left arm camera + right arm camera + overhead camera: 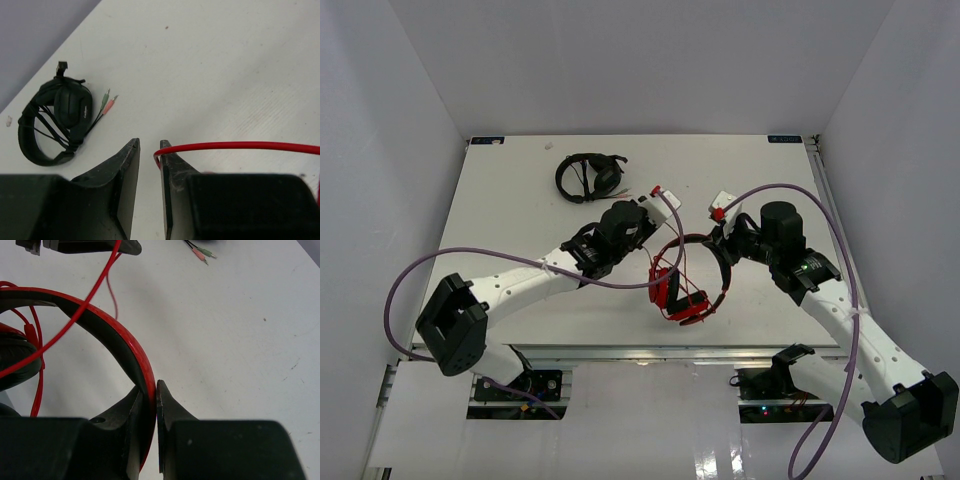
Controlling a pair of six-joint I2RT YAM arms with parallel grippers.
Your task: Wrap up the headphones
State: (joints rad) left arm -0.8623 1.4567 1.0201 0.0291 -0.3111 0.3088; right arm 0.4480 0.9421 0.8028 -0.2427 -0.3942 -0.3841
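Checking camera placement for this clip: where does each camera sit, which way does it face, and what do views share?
Top external: above and behind, looking down on the table; left arm, right arm, red headphones and black headphones show.
Left wrist: on the left arm, looking past the left gripper, jaws apart, toward the black headphones; red cable at one jaw's tip.
Right wrist: on the right arm, looking past the right gripper, shut on the headband.
Shared: both wrist views catch the green and pink plugs.
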